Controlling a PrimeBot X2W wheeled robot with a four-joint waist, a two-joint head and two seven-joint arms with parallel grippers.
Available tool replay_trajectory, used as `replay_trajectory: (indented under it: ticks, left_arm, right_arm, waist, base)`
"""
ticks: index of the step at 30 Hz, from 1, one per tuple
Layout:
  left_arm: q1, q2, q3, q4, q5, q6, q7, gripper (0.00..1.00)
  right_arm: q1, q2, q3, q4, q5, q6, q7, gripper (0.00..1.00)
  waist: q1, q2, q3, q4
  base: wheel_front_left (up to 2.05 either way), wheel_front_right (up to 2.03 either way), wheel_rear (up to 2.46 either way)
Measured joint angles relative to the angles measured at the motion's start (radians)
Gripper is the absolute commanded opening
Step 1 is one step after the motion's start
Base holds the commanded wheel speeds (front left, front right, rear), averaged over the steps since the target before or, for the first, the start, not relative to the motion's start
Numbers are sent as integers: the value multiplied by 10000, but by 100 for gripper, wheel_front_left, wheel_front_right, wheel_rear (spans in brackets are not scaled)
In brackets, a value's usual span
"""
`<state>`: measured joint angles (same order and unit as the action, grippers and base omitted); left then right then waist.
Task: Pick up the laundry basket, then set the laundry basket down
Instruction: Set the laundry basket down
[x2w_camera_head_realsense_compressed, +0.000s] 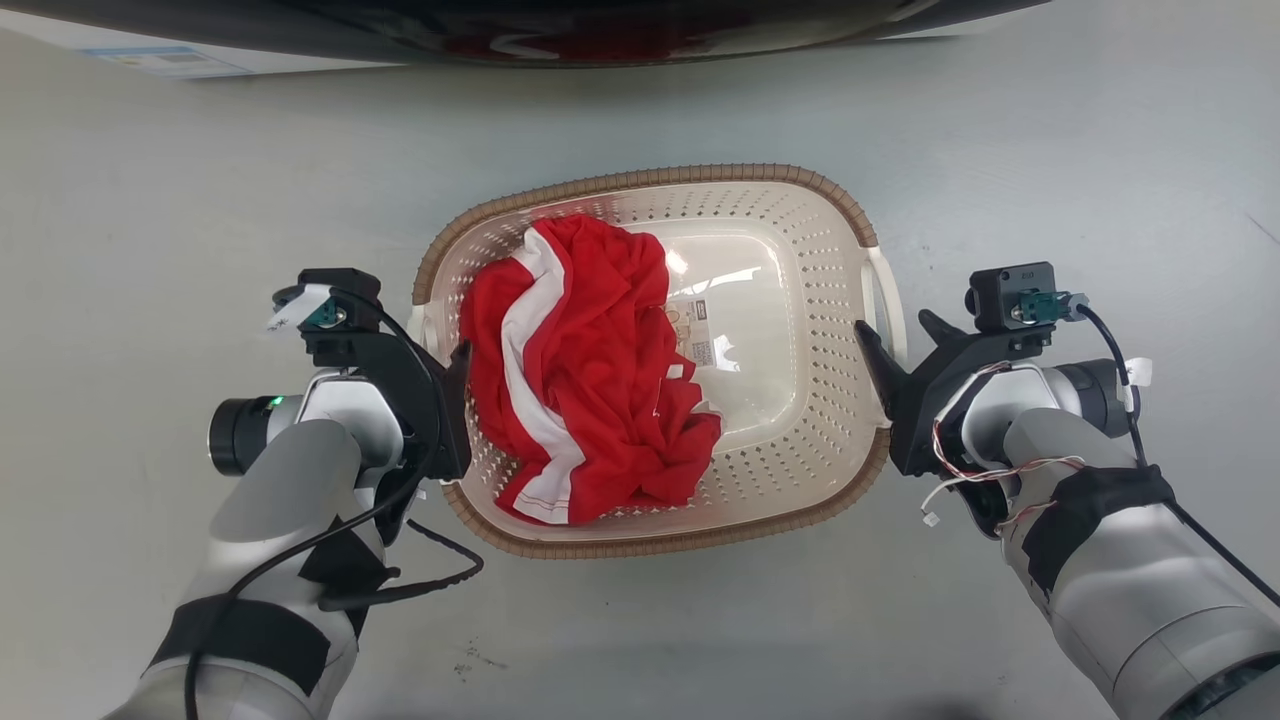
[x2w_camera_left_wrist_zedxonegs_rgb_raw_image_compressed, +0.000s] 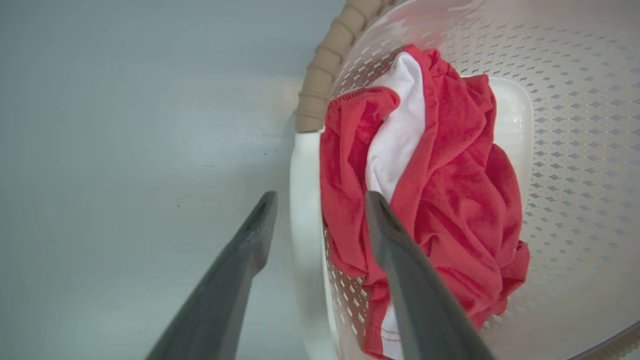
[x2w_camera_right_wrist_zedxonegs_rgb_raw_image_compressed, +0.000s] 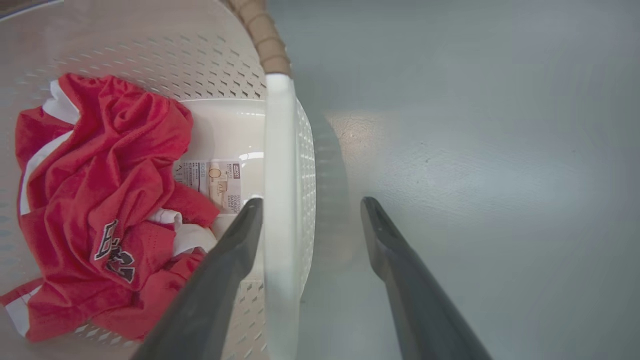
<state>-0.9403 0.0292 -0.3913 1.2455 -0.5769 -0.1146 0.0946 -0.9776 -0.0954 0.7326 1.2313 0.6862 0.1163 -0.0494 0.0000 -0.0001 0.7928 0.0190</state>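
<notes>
— Laundry basket (x2w_camera_head_realsense_compressed: 700, 178): where is it?
— On the grey floor (x2w_camera_head_realsense_compressed: 150, 220), centred near me, red shirt (x2w_camera_head_realsense_compressed: 590, 370) inside. My left pincer (x2w_camera_left_wrist_zedxonegs_rgb_raw_image_compressed: 321, 196) and right pincer (x2w_camera_right_wrist_zedxonegs_rgb_raw_image_compressed: 311, 201) are spread, each straddling a white side handle (x2w_camera_left_wrist_zedxonegs_rgb_raw_image_compressed: 304, 235).

A cream-white laundry basket (x2w_camera_head_realsense_compressed: 830, 300) is dotted with rows of small perforations and edged by a brown, woven-look rim (x2w_camera_head_realsense_compressed: 660, 178); its side handles (x2w_camera_head_realsense_compressed: 890, 290) are white. The garment (x2w_camera_head_realsense_compressed: 590, 370) is coloured bright red, crossed by white bands — dark lettering (x2w_camera_right_wrist_zedxonegs_rgb_raw_image_compressed: 115, 252) outlined in white is printed on it. The floor (x2w_camera_head_realsense_compressed: 200, 200) is rendered pale grey.
</notes>
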Motion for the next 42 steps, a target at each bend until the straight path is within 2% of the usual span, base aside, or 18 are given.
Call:
replay_trajectory:
  ticks: [10, 18, 29, 42]
  left_arm:
    - [-2, -6, -96, -2, -15, -12, -399, 100]
    - [395, -10, -217, -186, -10, -88, -1551, 100]
    - [1484, 102, -324, -454, 75, -92, -3172, 100]
    - [2748, 322, -265, -1306, 111, -98, -3442, 100]
  right_arm:
    - [2, -6, 77, -123, -6, 69, -694, 100]
    - [235, -52, 178, -347, -19, 71, -1582, 100]
    - [1281, -92, 102, -777, 29, 71, -1960, 100]
    - [2547, -403, -612, -1664, 282, 71, -1996, 100]
  waist:
    - [0, 0, -263, 0]
    - [0, 0, -862, -41]
    - [-1, 0, -2037, -140]
    - [0, 0, -3715, -220]
  base:
    - [0, 0, 0]
    - [0, 0, 0]
    - [0, 0, 0]
    - [0, 0, 0]
